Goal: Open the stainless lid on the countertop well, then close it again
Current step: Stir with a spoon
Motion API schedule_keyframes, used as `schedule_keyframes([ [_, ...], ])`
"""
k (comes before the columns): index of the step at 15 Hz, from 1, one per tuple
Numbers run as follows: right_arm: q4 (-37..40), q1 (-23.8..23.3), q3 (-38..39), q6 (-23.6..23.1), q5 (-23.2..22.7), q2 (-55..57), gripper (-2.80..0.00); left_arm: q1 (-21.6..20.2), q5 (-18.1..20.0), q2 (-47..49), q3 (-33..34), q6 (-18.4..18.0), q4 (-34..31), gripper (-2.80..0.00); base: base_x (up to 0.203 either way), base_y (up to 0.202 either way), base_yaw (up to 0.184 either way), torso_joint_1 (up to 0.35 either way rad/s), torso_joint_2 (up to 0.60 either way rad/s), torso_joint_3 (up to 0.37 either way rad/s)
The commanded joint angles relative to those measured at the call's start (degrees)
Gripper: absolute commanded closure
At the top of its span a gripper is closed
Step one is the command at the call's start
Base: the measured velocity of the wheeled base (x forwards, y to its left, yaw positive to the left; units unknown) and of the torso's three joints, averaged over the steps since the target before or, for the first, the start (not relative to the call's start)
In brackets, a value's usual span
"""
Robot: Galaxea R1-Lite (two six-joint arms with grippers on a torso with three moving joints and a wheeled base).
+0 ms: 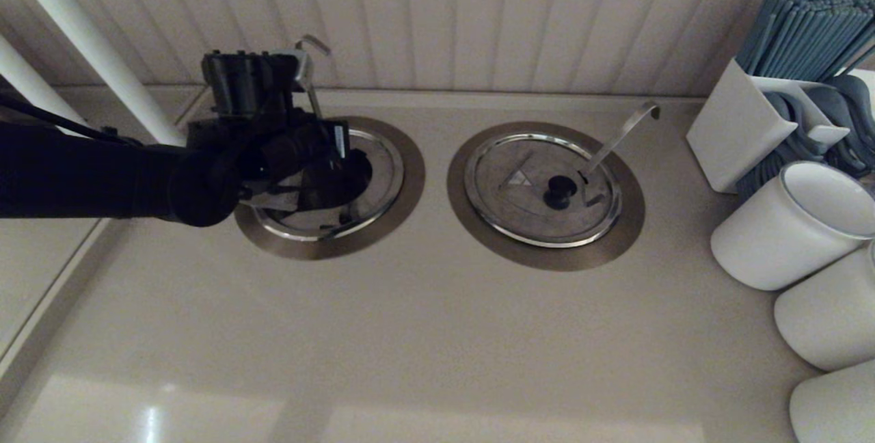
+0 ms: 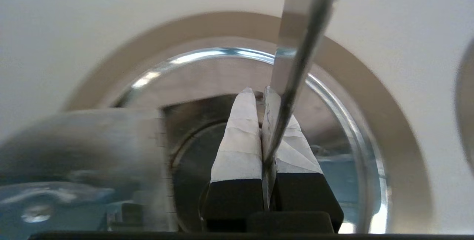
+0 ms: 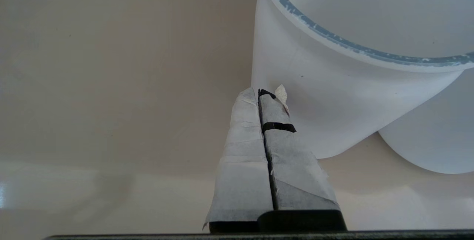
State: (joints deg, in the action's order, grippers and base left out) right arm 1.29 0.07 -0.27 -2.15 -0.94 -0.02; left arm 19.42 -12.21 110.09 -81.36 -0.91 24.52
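Observation:
The countertop well (image 1: 405,200) is the left one, with a wide bronze-grey ring (image 2: 403,151) and a shiny rim. Its stainless lid (image 1: 384,164) is folded partly open: one half stands raised (image 2: 85,158) beside the fingers and a dark opening (image 2: 189,166) shows under it. The upright hooked ladle handle (image 1: 311,70) rises past my left wrist. My left gripper (image 2: 258,91) hangs over the well with its taped fingers shut. The handle (image 2: 303,40) crosses one finger and runs down to the seam between them. My right gripper (image 3: 259,92) is shut and parked beside a white cup (image 3: 326,95).
To the right is the twin well, its lid (image 1: 540,186) closed flat and its ladle handle (image 1: 622,132) slanting. White cups (image 1: 793,224) and a white holder of grey-blue cutlery (image 1: 745,122) crowd the right edge. A ribbed wall runs behind.

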Motion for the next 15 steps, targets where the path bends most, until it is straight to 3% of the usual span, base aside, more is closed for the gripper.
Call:
schedule_keyframes([
  [1, 0.0, 0.0, 0.0, -0.1, 0.0, 0.0, 0.00, -0.7, -0.1, -1.6, 0.3, -0.3, -0.2, 0.00, 0.000, 0.000, 0.000, 0.000, 0.00, 0.000],
  [6, 0.0, 0.0, 0.0, -0.1, 0.0, 0.0, 0.00, -0.3, 0.7, -3.8, 2.5, -2.2, -4.0, 0.00, 0.000, 0.000, 0.000, 0.000, 0.00, 0.000],
  [10, 0.0, 0.0, 0.0, -0.1, 0.0, 0.0, 0.00, 3.4, 0.7, -2.2, 2.1, 1.4, -2.7, 0.00, 0.000, 0.000, 0.000, 0.000, 0.00, 0.000],
  [15, 0.0, 0.0, 0.0, -0.1, 0.0, 0.0, 0.00, 2.6, -0.2, 1.1, 0.5, 1.5, 1.8, 0.00, 0.000, 0.000, 0.000, 0.000, 0.00, 0.000],
])
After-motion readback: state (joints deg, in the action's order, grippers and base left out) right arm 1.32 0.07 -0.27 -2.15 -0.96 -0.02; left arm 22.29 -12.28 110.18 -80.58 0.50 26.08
